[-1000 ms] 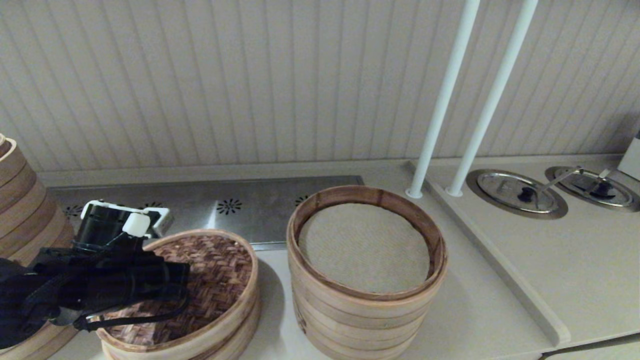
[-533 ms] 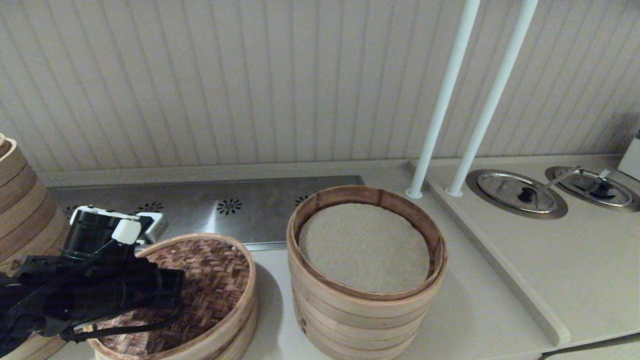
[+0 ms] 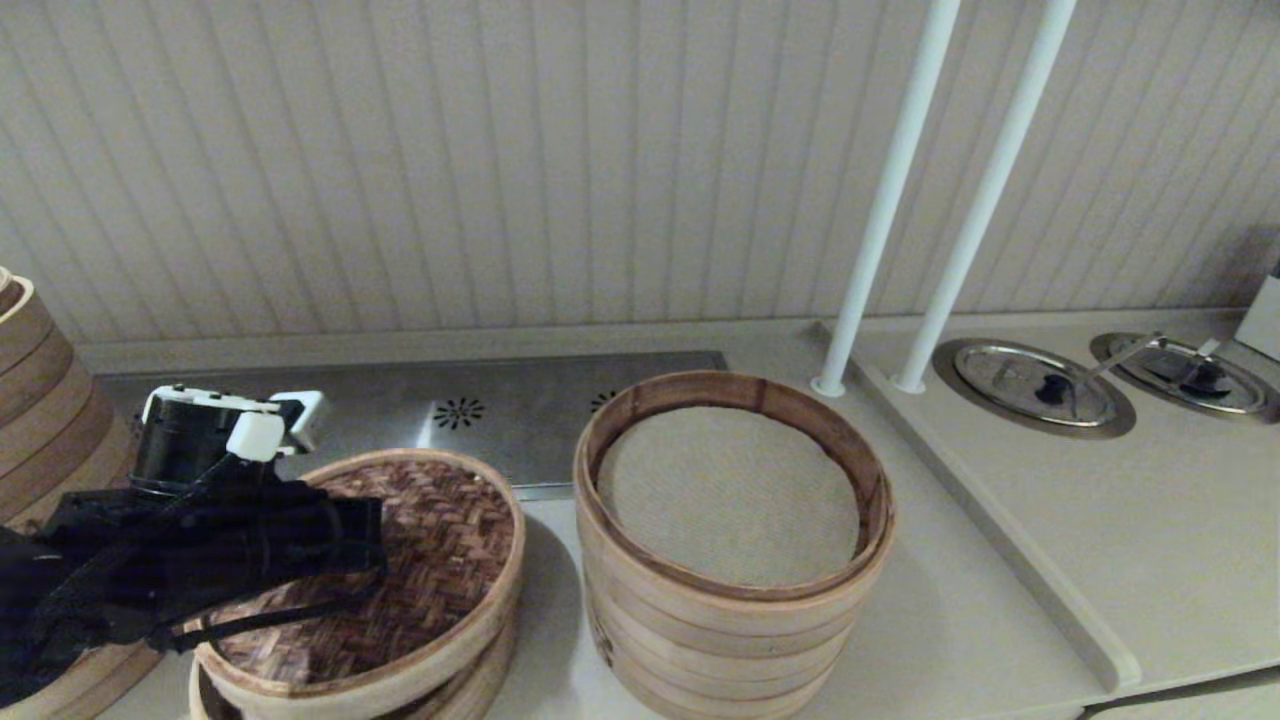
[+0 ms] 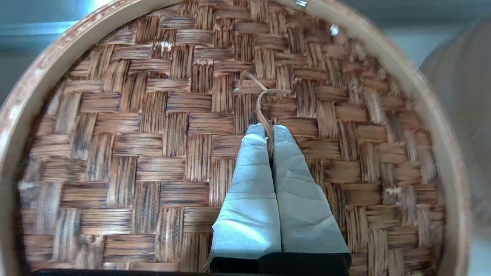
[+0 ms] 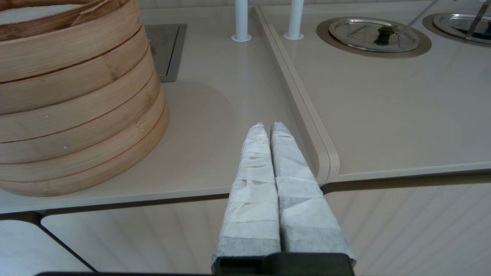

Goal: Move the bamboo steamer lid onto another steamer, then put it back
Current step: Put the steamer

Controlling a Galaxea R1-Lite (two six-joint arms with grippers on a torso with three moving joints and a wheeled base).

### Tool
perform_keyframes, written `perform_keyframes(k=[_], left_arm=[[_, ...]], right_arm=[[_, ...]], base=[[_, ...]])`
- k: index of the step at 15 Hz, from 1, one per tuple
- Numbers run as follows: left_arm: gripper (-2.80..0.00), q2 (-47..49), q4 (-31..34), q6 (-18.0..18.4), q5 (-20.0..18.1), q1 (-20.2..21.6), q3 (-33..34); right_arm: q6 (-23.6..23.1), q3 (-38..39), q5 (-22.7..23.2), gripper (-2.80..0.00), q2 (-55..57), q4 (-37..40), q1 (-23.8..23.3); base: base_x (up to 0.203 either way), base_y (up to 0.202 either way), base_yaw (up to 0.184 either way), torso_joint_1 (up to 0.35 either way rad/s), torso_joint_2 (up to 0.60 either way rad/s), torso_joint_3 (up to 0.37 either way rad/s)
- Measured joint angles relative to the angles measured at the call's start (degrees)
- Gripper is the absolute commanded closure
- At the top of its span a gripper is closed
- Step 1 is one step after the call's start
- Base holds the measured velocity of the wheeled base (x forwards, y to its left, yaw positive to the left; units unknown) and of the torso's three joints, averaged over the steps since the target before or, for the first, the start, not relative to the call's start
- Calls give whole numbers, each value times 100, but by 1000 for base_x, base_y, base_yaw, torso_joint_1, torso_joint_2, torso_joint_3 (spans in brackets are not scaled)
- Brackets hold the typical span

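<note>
- At the near left of the counter (image 3: 1000,590), the left gripper (image 4: 269,130) hung over the lid (image 3: 420,560), its fingers (image 4: 249,180) pressed together on the twine loop (image 4: 257,92) at the lid's centre.
- The lid sat tilted, its near edge raised, with a dark gap showing between its pale rim and the bamboo ring (image 3: 470,690) beneath it.
- Just right of it stood the open steamer (image 3: 735,610), several tiers high, with a white cloth liner (image 3: 730,495) inside; the two were near but not touching.
- Another stack (image 3: 45,400) stood at the far left edge, behind the arm.
- A steel plate (image 3: 520,410) with flower-shaped holes lay behind the lid, by the wall.
- Two white poles (image 3: 900,190) rose right of the steamer, and two steel lids (image 3: 1035,385) lay sunk in the far right counter.
- The right gripper (image 5: 267,128) was parked low off the counter's near edge, fingers closed on nothing, right of the steamer.
</note>
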Motion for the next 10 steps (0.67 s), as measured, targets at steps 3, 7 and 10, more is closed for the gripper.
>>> perform_keyframes(k=[3, 7, 10], left_arm=[[0, 9, -88, -46, 13, 5, -99], [0, -269, -70, -39, 24, 5, 62], [0, -571, -14, -28, 7, 5, 319]], right_arm=[[0, 0, 0, 0, 0, 0, 0], [-1, 0, 0, 0, 0, 0, 0], [0, 0, 0, 0, 0, 0, 0]], base=[[0, 0, 0, 0, 0, 0], [0, 0, 0, 0, 0, 0], [0, 0, 0, 0, 0, 0]])
